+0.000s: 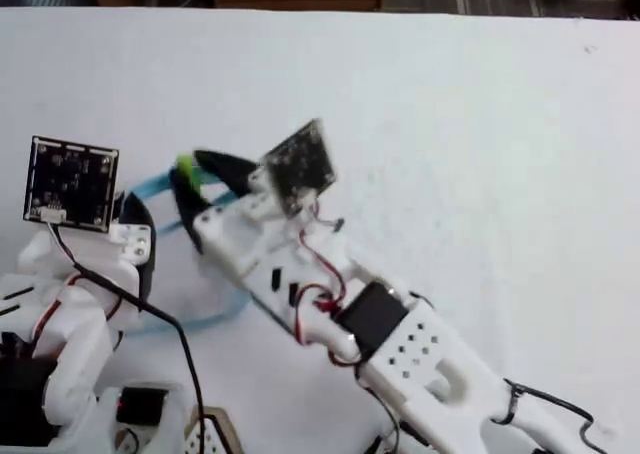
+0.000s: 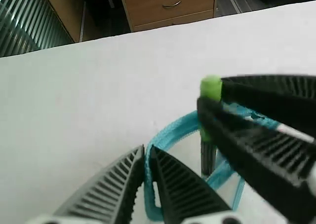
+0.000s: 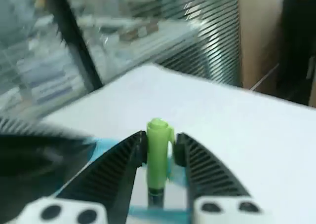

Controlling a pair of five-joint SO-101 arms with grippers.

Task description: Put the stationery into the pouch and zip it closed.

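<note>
Right gripper point(image 3: 159, 136) clamped on green-capped dark marker point(image 3: 157, 150); left gripper point(image 2: 147, 157) pinching light-blue soft pouch point(image 2: 170, 131) rim; sagging rim could block marker

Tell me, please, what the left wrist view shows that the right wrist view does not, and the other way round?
Left wrist view: the left gripper, jaws shut on the rim of the blue pouch, and a wooden drawer unit beyond the table. Right wrist view: the right gripper seen from behind, one jaw on each side of the green-capped pen. Both share the pen held upright by the right gripper at the pouch, and the white table.
</note>
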